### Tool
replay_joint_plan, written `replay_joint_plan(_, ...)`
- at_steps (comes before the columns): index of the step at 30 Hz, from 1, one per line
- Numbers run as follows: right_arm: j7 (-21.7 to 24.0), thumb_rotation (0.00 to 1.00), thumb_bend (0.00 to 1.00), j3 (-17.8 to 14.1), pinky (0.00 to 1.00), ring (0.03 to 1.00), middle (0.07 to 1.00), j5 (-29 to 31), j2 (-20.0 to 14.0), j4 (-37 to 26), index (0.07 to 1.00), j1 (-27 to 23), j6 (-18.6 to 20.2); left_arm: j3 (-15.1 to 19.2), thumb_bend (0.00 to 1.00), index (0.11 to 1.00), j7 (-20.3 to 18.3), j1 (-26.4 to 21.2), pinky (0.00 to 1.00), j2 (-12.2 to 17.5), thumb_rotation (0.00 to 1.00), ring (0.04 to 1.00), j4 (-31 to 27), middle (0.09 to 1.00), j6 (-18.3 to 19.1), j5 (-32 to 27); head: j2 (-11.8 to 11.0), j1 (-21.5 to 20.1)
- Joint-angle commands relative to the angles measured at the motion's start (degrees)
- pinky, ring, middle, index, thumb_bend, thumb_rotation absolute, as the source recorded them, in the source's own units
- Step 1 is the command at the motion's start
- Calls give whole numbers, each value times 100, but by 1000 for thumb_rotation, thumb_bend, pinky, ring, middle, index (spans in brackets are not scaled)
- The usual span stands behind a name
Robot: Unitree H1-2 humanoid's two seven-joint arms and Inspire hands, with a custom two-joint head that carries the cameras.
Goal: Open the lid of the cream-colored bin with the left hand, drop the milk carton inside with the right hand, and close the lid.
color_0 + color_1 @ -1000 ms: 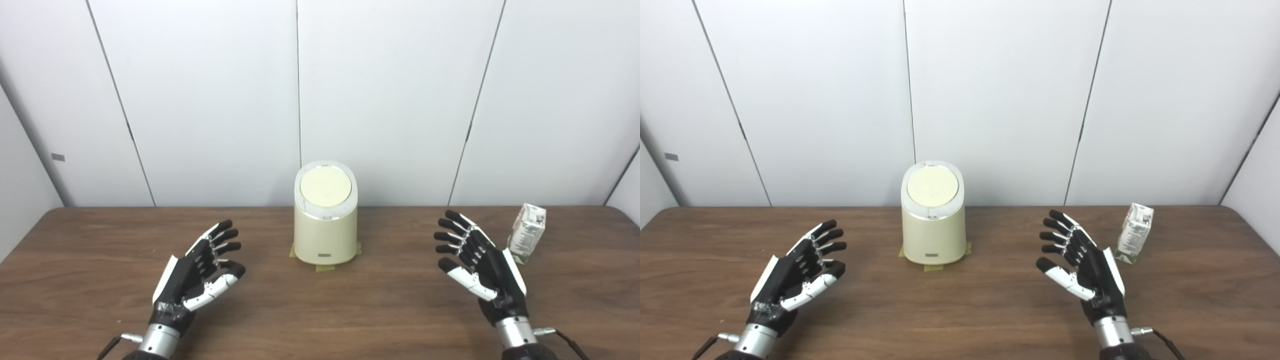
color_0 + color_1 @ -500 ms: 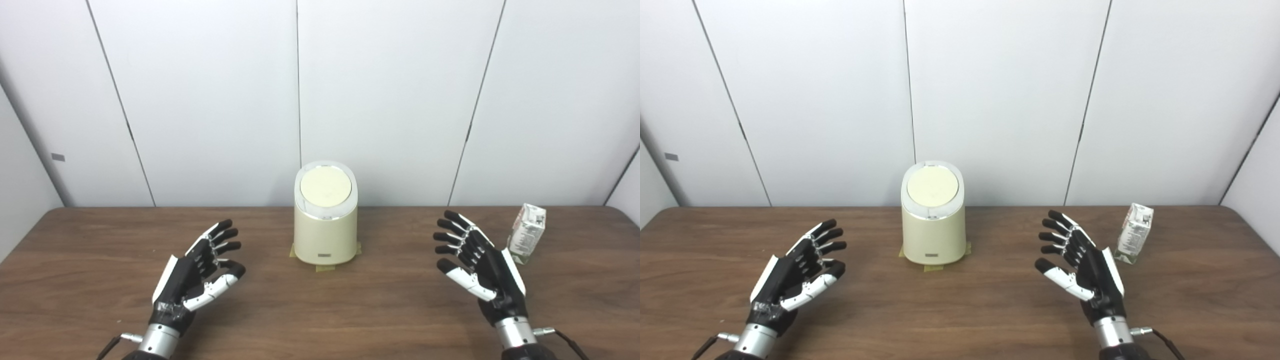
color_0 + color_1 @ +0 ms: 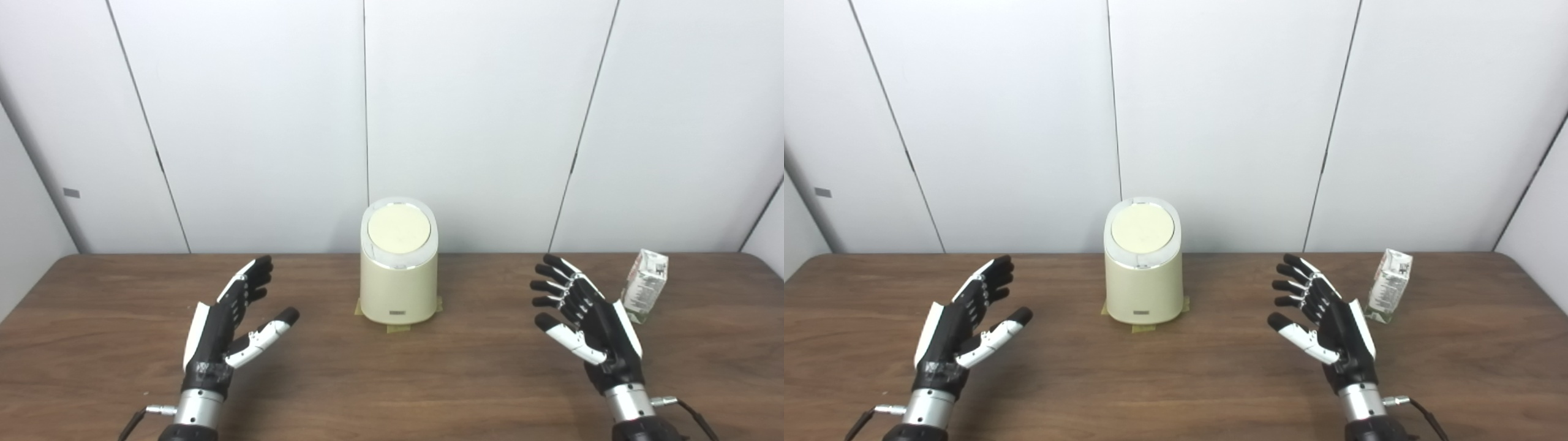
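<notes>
Cream lid [image 3: 398,229] sat shut at centre frame; the empty, spread left hand [image 3: 229,321] should approach its front edge squarely.

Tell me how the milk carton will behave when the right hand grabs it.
The carton stands tall on a narrow base, so a sideways nudge would likely tip it. It looks small and probably light. Its thin walls may dent under a firm squeeze from the open right hand.
</notes>
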Motion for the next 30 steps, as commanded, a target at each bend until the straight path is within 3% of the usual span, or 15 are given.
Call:
replay_joint_plan(1,18,468,715,-2,648,744,811,83,19,52,828,-51,-218,-1,863,931,-13,-570,860,71,413,907,-219,916,103,-147,-20,9)
replay_joint_plan(5,5,483,733,4,640,741,811,60,15,137,827,-111,-244,-52,814,939,26,-1017,829,36,366,906,-218,914,463,-97,-42,26)
replay_joint_plan(12,4,476,713,0,652,747,814,52,0,263,826,-157,-351,-377,852,934,280,-1826,816,-31,349,910,1,913,1044,601,-81,45)
replay_joint_plan(20,-34,484,714,30,651,749,816,0,43,26,826,-104,-206,-641,867,924,610,-2494,807,-106,339,915,741,904,1036,1066,-45,10)
replay_joint_plan(23,-33,477,716,29,650,748,815,22,65,35,822,-106,-247,-734,942,938,799,-2648,823,-111,308,925,1073,923,897,1262,-27,-21)
replay_joint_plan(26,-16,473,714,22,653,750,815,55,69,84,824,-118,-314,-918,980,956,959,-2778,825,-57,309,930,1304,936,967,1599,-11,-65)
replay_joint_plan(30,-64,464,704,32,656,748,809,32,122,-130,825,-55,-114,-1081,982,960,1104,-2940,811,-52,282,927,1596,943,1076,1872,16,-99)
